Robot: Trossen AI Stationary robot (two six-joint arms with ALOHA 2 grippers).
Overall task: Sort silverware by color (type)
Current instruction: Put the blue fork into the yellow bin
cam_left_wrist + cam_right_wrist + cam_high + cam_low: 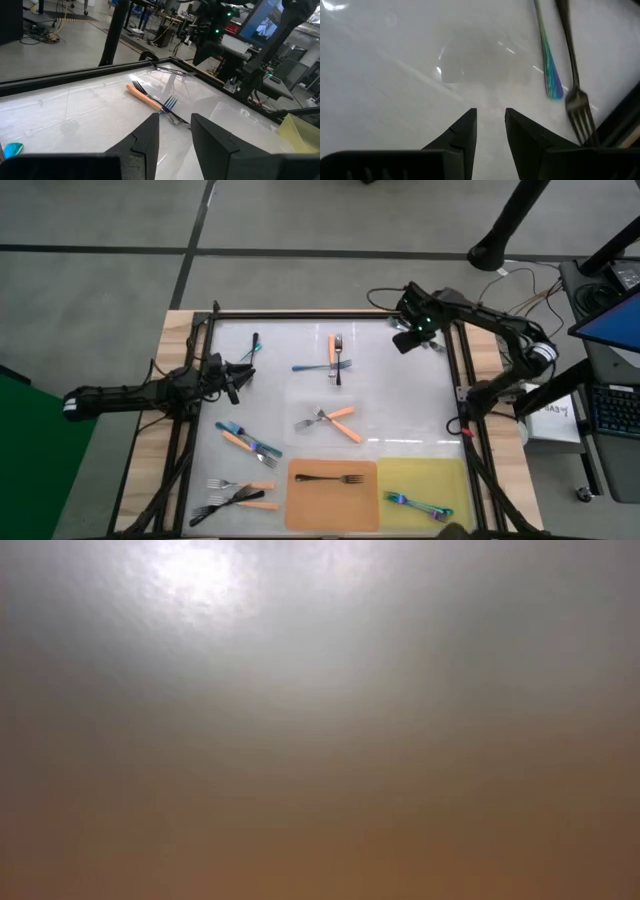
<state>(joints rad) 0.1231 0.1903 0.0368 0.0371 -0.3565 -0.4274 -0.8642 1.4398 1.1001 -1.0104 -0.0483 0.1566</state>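
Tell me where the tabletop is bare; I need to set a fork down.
Bare: the right side between the right gripper and the yellow mat. Crowded: the near-left fork pile and the centre around the crossed forks.

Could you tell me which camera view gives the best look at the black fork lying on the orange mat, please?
The high view: it shows the whole black fork lying flat on the orange mat. The low view is a featureless blur, and neither wrist view shows the fork or the mat.

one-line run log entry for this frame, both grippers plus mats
left gripper: open, empty, table's left side | right gripper: open, empty, far-right corner | orange mat: black fork | yellow mat: iridescent fork
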